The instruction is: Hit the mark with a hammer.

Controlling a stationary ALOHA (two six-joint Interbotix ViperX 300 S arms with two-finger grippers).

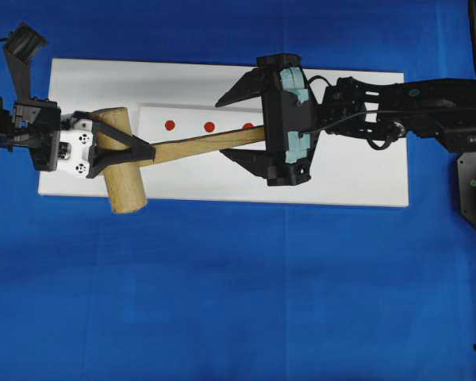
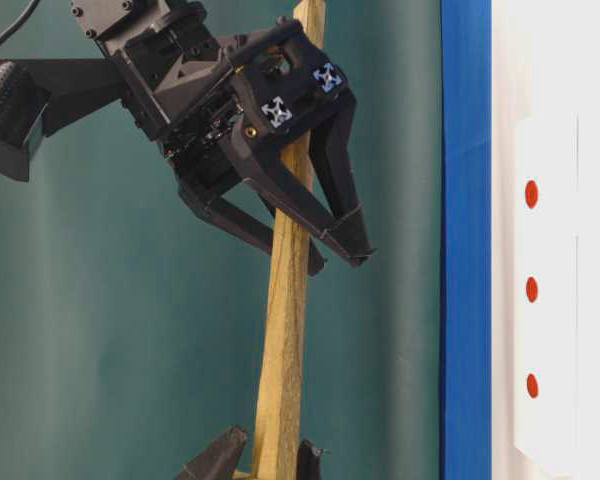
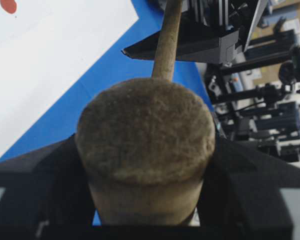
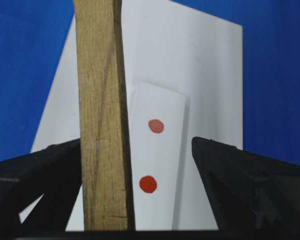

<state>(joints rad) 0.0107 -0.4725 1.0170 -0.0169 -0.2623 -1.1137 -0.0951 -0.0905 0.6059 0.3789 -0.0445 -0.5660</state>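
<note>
Left gripper (image 1: pixel 135 151): clamped across the thick cylindrical head of the hammer (image 1: pixel 123 171), one finger on each side; the left wrist view shows the head's end face filling the space between the fingers.
Hammer: a light wooden mallet, held up off the surface, its flat-sided handle running rightward over the white board (image 1: pixel 357 171) to the other arm.
White raised strip (image 1: pixel 194 121): lies on the board under and beside the handle, carrying the red dots.
Mark (image 1: pixel 209 126): the middle dot of the row, uncovered, just above the handle in the overhead view and untouched.
Right gripper (image 1: pixel 242 127): spread wide, its jaws standing either side of the handle's end without pinching it; the right wrist view shows the handle near one finger and well clear of the other.
Risk, handover: the hammer is held by the head only; if the left fingers let go before the right ones close, the hammer would likely drop onto the strip.
Risk, grip: closing off-centre on the handle's very end could let it twist, spoiling the aim.
Risk, aim: the dots sit close together, so a swing may land on an end dot.
Count: one hammer, two grippers, one strip, one board, three red dots.
</note>
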